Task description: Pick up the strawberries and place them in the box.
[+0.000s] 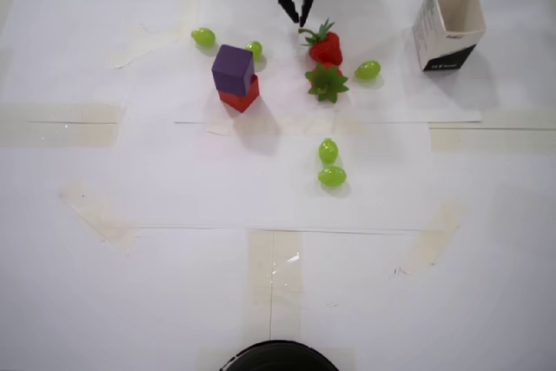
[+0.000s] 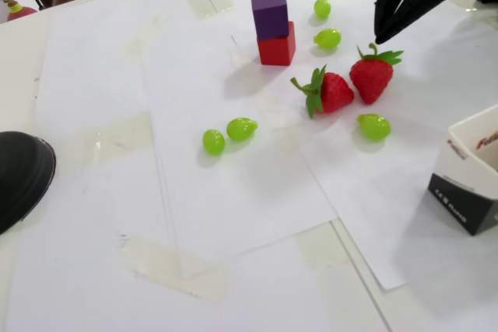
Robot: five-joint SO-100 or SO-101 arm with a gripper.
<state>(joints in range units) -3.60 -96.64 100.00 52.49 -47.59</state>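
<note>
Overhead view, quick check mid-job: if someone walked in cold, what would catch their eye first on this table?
The two red strawberries lying together near the middle of the white paper, with the black hand just above them in the overhead view. Next, the purple cube stacked on a red cube to their left. Green grapes lie scattered around, and the white box stands empty at the right.

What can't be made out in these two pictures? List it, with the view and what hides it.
- Gripper: the arm above it is cut off by the top edge in both views.
- Box: cut by the right edge in the fixed view; its print is too small to read in either.
- Black round thing: cut by the overhead view's bottom edge, unidentifiable.
- Lower strawberry: in the overhead view its leaves hide nearly all the red.
</note>
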